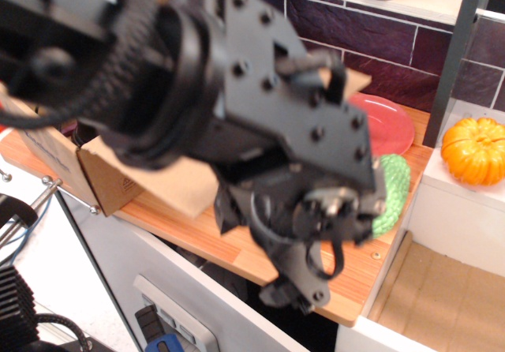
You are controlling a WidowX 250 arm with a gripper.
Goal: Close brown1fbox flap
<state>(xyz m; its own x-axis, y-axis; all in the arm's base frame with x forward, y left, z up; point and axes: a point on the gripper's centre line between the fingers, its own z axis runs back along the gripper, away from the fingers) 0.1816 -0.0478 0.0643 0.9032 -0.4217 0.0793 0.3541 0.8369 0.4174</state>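
Note:
The brown1fbox (101, 185) is a brown cardboard carton at the left of the wooden counter, mostly hidden behind my arm. Its flap (185, 188), plain brown face up, sticks out from the carton over the counter towards the front. My black gripper (264, 253) hangs low in the middle of the view, just right of the flap's outer edge and above the counter. Motion blur and the wrist body hide its fingertips, so I cannot tell how the jaws stand or whether they touch the flap.
A red plate (392, 123) and a green knobbly toy (392, 182) lie on the counter (237, 249) behind the gripper. An orange pumpkin (473, 151) sits on a white ledge at right. A grey post (454, 52) rises beside it. A tan recess (442, 297) lies bottom right.

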